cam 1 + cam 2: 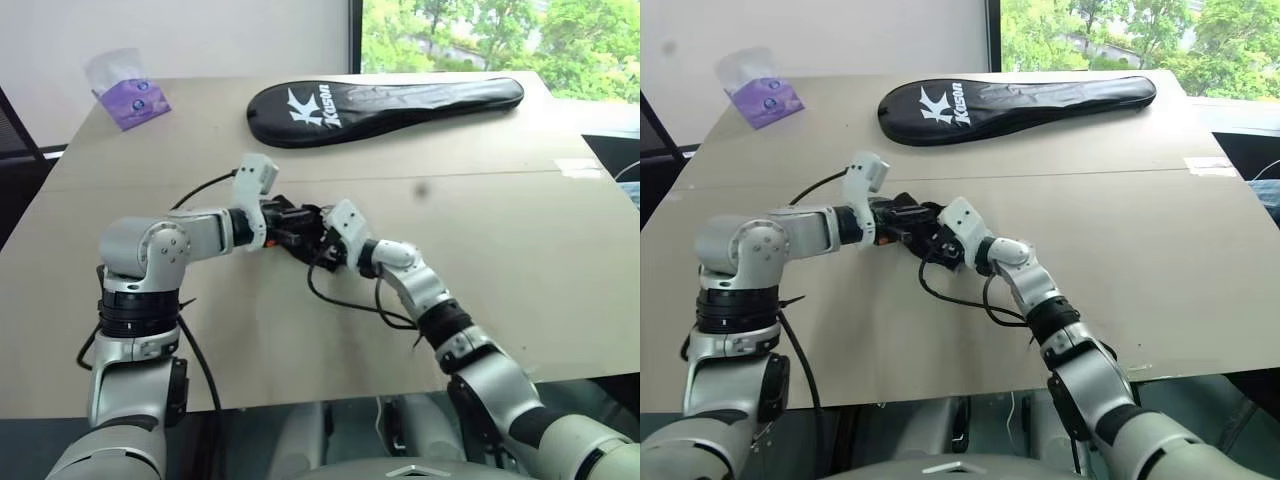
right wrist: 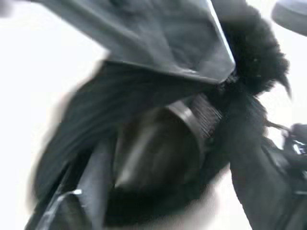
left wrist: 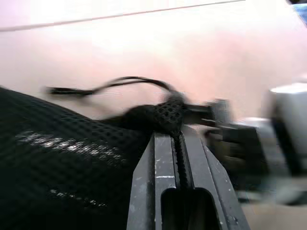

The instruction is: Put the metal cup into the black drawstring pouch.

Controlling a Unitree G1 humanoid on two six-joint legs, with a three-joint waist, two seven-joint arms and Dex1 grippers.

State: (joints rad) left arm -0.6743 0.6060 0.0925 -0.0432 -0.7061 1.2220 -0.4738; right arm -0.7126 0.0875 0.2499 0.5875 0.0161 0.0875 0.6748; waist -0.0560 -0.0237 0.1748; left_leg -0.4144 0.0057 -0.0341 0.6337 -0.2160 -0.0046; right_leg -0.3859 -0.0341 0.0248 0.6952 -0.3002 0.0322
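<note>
Now | left end effector (image 3: 178, 143) pinching black drawstring pouch (image 3: 57, 163) | right end effector (image 1: 930, 245) spread cannot tell, blurred

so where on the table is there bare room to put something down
Bare table right of the right pincer, and near the front edge. Crowded mid-table, where both pincers meet at the black drawstring pouch; racket cover and tissue pack line the back.

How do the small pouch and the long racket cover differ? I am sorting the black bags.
The pouch is small mesh, pinched in the shut left gripper at mid-table; the racket cover is long, smooth, lettered in white, and lies untouched at the far edge. Both are black.
</note>
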